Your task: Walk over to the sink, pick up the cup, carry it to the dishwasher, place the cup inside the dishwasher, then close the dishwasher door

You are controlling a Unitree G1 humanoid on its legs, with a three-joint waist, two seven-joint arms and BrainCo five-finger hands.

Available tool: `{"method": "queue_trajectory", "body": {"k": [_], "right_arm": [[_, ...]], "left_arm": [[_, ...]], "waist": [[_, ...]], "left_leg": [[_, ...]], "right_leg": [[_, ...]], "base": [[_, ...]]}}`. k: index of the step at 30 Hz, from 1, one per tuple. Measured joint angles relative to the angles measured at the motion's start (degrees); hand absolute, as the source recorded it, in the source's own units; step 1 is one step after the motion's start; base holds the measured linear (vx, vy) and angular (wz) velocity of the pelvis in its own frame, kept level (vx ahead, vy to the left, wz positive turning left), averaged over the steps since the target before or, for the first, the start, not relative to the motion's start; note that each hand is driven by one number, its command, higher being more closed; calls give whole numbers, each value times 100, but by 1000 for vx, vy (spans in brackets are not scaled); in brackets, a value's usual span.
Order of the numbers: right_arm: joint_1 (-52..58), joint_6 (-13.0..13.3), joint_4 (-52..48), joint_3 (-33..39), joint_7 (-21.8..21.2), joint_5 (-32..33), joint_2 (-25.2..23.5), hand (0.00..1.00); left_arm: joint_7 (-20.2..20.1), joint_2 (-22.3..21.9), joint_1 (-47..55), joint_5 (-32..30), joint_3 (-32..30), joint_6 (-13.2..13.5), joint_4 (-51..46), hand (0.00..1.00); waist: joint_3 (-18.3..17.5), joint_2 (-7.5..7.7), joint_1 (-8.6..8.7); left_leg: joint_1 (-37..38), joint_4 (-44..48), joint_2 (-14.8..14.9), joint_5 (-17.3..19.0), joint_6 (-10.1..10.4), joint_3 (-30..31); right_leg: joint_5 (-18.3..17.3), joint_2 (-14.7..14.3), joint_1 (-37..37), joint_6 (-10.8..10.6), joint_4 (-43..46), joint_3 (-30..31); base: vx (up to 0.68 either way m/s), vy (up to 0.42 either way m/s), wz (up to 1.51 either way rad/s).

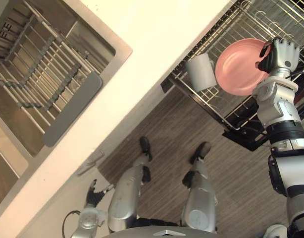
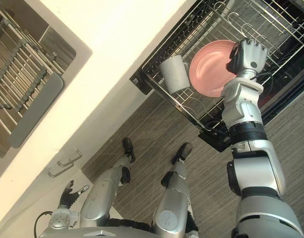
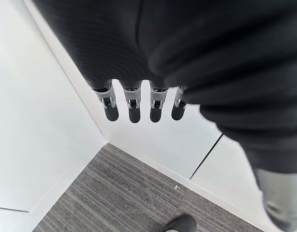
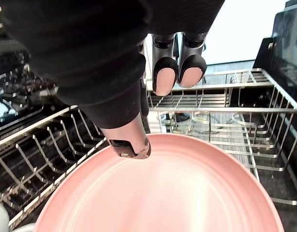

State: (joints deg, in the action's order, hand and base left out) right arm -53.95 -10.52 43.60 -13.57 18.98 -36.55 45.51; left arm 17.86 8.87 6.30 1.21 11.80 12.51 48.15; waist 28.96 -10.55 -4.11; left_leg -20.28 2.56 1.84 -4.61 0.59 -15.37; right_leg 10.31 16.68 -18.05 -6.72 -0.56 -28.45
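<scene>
A white cup [image 1: 200, 71] stands in the pulled-out dishwasher rack [image 2: 151, 58] at the upper right. Beside it leans a pink plate [image 1: 238, 67]. My right hand [image 1: 280, 53] is at the plate's right rim, its thumb [image 4: 131, 140] lying across the plate's face [image 4: 163, 193] and its fingers [image 4: 178, 72] beyond the rim, clear of it. The cup is a short way left of this hand and apart from it. My left hand [image 1: 95, 196] hangs low by the white cabinet front, its fingers [image 3: 134, 108] straight and holding nothing.
A steel sink [image 1: 105, 47] with a wire dish rack [image 1: 38, 69] inside lies at the upper left, set in a cream counter [image 1: 157, 44]. Cabinet drawer handles [image 2: 65, 163] are below the counter edge. Grey wood-look floor [image 1: 231, 173] stretches between the cabinet and the dishwasher.
</scene>
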Motion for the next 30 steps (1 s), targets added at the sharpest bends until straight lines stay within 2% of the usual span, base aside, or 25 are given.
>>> {"method": "queue_trajectory", "body": {"k": [2, 4, 5, 8, 10, 13, 17, 20, 22, 23, 25, 26, 27, 29, 30], "right_arm": [[-173, 86, 459, -170, -321, 350, -2, 100], [-386, 293, 1063, -227, -630, 483, -21, 100], [-553, 481, 1445, -253, -887, 589, -21, 0], [-688, 723, 1817, -385, -1263, 740, -28, 0], [-728, 782, 1926, -418, -1368, 740, -47, 0], [-813, 797, 2039, -399, -1360, 854, -57, 0], [-814, 840, 2030, -48, -1004, 1388, -70, 0], [-531, 1033, 1617, 561, -451, 1868, -51, 0], [65, 1089, 1079, 1075, -191, 2302, -52, 0], [526, 1080, 963, 1473, -88, 2559, -53, 0], [976, 1080, 907, 1938, -69, 2769, -49, 0], [1321, 1079, 913, 2328, -46, 3092, -46, 0], [1497, 1078, 916, 2517, -7, 3321, -44, 0], [2157, 1088, 970, 3356, 25, 4092, -39, 0], [2314, 1088, 971, 3534, 26, 4324, -39, 0]], "left_arm": [[-63, 0, -54, 2, 16, 1, -28, 0], [-103, 1, -83, 88, 72, 4, -33, 0], [-134, 1, -111, 101, 109, -9, -31, 0], [-204, 8, -160, 135, 146, -9, -33, 0], [-220, 8, -173, 155, 177, -13, -36, 0], [-332, 16, -173, 153, 177, -12, -92, 0], [-335, 16, -172, 151, 161, -12, -84, 0], [-334, 18, -165, 133, 92, -8, 0, 0], [-326, 27, -76, 88, -99, -13, 34, 0], [-326, 34, 48, 58, -213, -21, 41, 0], [-322, 43, 196, -33, -313, -28, 57, 0], [-320, 79, 297, -40, -399, -39, 117, 0], [-318, 91, 333, -51, -455, -39, 169, 0], [-305, 147, 468, -188, -590, -42, 371, 0], [-303, 141, 499, -228, -657, -30, 422, 0]], "waist": [[-7, -13, -61], [-11, -19, -131], [-13, -21, -170], [-27, -43, -185], [-43, -66, -214], [-74, -111, -223], [-76, -110, -160], [-269, -30, -62], [-447, 178, -4], [-614, 378, 52], [-760, 590, 150], [-897, 733, 215], [-966, 802, 241], [-1219, 997, 340], [-1268, 1025, 366]], "left_leg": [[1, -6, -7, -22, -2, 41], [18, -66, -23, -84, 13, 142], [35, -138, -37, -155, 5, 179], [83, -183, -39, -228, 15, 308], [153, -211, -42, -255, 15, 364], [350, -561, -69, -490, 22, 456], [676, -708, -68, -567, 23, 494], [792, -709, -41, -555, 44, 515], [914, -710, -13, -522, 89, 527], [1042, -709, 18, -480, 140, 526], [1215, -710, 38, -437, 177, 511], [1354, -710, 63, -394, 190, 457], [1422, -710, 71, -369, 218, 448], [1706, -722, 81, -300, 225, 417], [1761, -745, 81, -292, 231, 406]], "right_leg": [[0, 6, 18, 0, 7, -34], [0, 16, 35, 0, 22, -72], [-1, 28, 36, 1, 47, -106], [-8, 31, 140, 9, 74, -244], [-24, 36, 226, 28, 107, -287], [-45, 40, 320, 55, 132, -381], [-37, 34, 638, 51, 85, -439], [-38, -16, 832, 47, -7, -511], [-4, -87, 990, 6, -99, -520], [-21, -125, 1124, 12, -117, -533], [-48, -148, 1286, 21, -126, -527], [-56, -174, 1412, 33, -144, -512], [-60, -184, 1473, 39, -149, -500], [-141, -198, 1727, 39, -162, -468], [-160, -198, 1783, 25, -162, -463]], "base": [[9, 6, 10], [-6, 2, 12], [-15, 5, 11], [-29, 8, 18], [-51, 15, 17], [-61, 25, 13], [-28, 5, 3], [8, -13, 5], [64, -42, -5], [90, -51, -4], [107, -53, -8], [90, -35, -12], [76, -22, -17], [47, -10, -13], [4, 0, -8]]}}
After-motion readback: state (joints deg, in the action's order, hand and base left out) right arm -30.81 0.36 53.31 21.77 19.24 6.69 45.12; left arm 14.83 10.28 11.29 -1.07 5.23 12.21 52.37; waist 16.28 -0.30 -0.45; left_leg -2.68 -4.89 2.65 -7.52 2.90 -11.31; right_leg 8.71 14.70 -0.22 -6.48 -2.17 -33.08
